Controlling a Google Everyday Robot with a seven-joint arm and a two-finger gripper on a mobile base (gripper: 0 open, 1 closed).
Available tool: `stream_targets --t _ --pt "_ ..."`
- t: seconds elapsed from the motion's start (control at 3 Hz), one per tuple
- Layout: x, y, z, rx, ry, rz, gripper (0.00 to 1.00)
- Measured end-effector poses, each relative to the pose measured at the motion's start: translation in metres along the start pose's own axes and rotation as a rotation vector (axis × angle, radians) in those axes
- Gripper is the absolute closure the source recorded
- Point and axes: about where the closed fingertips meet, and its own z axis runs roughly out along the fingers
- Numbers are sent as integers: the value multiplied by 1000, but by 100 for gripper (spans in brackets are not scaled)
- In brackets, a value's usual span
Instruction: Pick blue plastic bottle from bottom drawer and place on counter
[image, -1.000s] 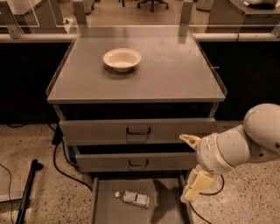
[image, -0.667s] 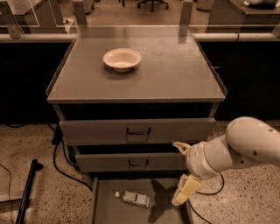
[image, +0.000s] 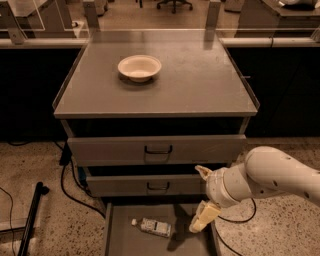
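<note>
The blue plastic bottle (image: 151, 226) lies on its side on the floor of the open bottom drawer (image: 125, 240), white cap to the left. My gripper (image: 202, 196) hangs over the right part of the drawer, to the right of the bottle and above it. Its two cream fingers are spread apart, one (image: 203, 172) up by the middle drawer front, one (image: 204, 217) down near the drawer floor. It holds nothing. The counter (image: 200, 80) is the grey top of the cabinet, with a cream bowl (image: 139, 67) on it.
Two shut upper drawers with black handles (image: 158, 149) sit above the open one. A black cable (image: 70, 185) runs down the floor at the cabinet's left. A black pole (image: 31, 215) leans at the lower left. Glass panels and desks stand behind the counter.
My arm and gripper have moved down and a little left, closer to the bottle. The bottle, the bowl and the drawers have not moved.
</note>
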Motion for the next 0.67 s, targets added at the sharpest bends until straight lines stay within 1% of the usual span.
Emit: stream_targets --t 0.33,0.67 --pt "-3 7 16 -22 -15 -15 0" --pt "-2 7 44 -32 -40 -10 0"
